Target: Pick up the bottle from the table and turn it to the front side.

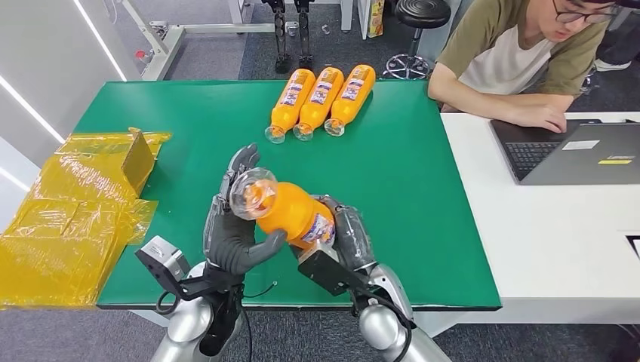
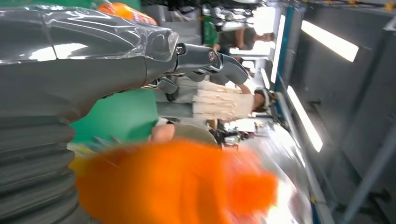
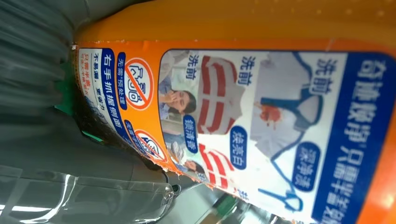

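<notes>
An orange bottle (image 1: 290,213) with a clear cap is held above the green table (image 1: 423,188), near its front edge, lying tilted with the cap toward the left. My left hand (image 1: 234,226) holds the cap end: its thumb curls under the bottle and its fingers rise behind the cap. My right hand (image 1: 346,235) grips the bottle's lower end from the right. The left wrist view has the bottle (image 2: 177,186) as an orange blur beside my left hand (image 2: 116,65). Its printed label (image 3: 233,116) lies close against my right hand (image 3: 42,140).
Three more orange bottles (image 1: 321,102) lie side by side at the table's far edge. A yellow plastic-wrapped box (image 1: 75,211) sits on the left. A person (image 1: 513,53) works at a laptop (image 1: 581,151) on the white table at right.
</notes>
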Controlling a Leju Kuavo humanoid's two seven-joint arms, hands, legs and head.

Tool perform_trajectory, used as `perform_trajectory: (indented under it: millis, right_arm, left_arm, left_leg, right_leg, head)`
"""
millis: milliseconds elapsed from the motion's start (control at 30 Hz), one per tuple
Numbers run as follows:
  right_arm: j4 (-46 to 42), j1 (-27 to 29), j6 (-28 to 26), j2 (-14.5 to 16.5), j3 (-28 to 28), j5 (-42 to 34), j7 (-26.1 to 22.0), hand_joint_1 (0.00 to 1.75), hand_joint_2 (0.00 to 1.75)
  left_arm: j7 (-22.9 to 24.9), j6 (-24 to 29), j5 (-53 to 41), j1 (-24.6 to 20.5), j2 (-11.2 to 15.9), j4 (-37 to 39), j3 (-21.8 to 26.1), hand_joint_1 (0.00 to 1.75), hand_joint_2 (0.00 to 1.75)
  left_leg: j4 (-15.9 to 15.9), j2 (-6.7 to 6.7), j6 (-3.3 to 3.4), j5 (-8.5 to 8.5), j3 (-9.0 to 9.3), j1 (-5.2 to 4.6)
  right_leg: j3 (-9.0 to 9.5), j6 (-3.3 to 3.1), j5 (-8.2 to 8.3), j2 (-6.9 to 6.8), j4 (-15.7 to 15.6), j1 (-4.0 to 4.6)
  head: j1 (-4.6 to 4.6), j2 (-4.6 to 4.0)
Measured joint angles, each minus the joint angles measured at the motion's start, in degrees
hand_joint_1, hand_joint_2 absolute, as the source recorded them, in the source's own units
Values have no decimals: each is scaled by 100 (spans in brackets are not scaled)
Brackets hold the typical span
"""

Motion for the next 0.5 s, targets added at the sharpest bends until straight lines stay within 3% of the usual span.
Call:
perform_trajectory:
  millis: [367,500]
  right_arm:
    - [545,-553,848,2,178,473,75,169,175]
    - [630,-639,894,12,184,523,34,170,175]
  left_arm:
    - [-43,109,-93,-32,81,50,73,3,175]
    - [-60,98,-151,-32,94,51,112,172,175]
  left_leg:
    - [1,-1,0,0,-1,0]
    - [1,-1,0,0,-1,0]
  right_leg:
    - [0,0,0,-1,1,0]
    - [0,0,0,-1,1,0]
  head:
    - [1,0]
    - [1,0]
